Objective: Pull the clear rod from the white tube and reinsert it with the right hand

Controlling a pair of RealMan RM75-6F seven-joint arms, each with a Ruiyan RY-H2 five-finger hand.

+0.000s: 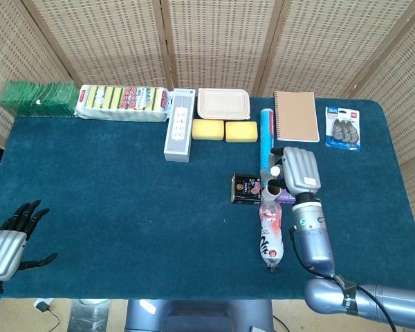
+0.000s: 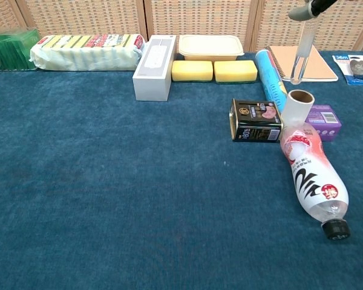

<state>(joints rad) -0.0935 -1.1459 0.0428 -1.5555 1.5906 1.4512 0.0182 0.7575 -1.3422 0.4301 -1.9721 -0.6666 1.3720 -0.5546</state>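
The white tube [image 2: 297,107] stands upright on the blue table [image 1: 124,194], just behind the base of the lying bottle [image 2: 313,178], beside the dark tin [image 2: 256,121] and to the left of the purple box [image 2: 325,118]. The clear rod [image 2: 304,55] hangs vertically above the tube, its lower end clear of the tube's mouth, gripped at the top by the right hand [image 1: 299,170]. The left hand [image 1: 10,238], far from the tube at the table's near-left edge, holds nothing, fingers spread.
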